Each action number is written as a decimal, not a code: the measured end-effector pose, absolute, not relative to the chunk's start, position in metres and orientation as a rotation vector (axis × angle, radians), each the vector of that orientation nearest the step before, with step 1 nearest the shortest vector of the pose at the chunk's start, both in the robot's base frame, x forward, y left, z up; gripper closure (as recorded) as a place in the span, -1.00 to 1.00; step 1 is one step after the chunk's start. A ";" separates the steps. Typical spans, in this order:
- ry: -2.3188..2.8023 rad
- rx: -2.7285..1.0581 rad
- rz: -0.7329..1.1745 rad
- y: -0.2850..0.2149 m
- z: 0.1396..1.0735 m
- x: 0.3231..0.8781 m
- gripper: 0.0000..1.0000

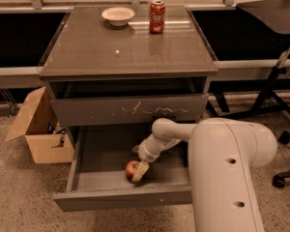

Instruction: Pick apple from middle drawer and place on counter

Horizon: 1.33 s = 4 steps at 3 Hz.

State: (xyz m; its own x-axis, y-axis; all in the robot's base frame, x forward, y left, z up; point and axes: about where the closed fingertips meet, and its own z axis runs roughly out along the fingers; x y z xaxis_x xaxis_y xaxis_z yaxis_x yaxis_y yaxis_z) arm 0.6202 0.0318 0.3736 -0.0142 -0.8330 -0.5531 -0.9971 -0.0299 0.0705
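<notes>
The apple (130, 168), small and red, lies near the front of the open middle drawer (101, 153), a wide shallow grey drawer. My gripper (138, 171) reaches down into the drawer and sits right at the apple, covering its right side. The white arm (222, 168) comes in from the lower right. The counter (125, 42) is the glossy grey-brown top of the cabinet, above the drawers.
A red cola can (157, 16) and a white bowl (118, 15) stand at the back of the counter. The shut drawer above has white scratches (140, 109). An open cardboard box (38, 129) sits on the floor at left. A chair base (280, 129) stands at right.
</notes>
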 end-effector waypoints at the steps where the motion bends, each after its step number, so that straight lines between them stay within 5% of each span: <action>1: 1.903 -1.926 0.644 0.036 0.371 0.618 -0.02; 3: 1.797 -1.937 0.644 0.033 0.406 0.613 0.91; 4: 1.637 -1.942 0.665 0.025 0.457 0.605 1.00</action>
State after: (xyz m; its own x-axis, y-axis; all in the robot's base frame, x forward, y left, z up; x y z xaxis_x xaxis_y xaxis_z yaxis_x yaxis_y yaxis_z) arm 0.6054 0.0246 0.4572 0.1529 -0.7374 -0.6579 -0.9873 -0.1428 -0.0694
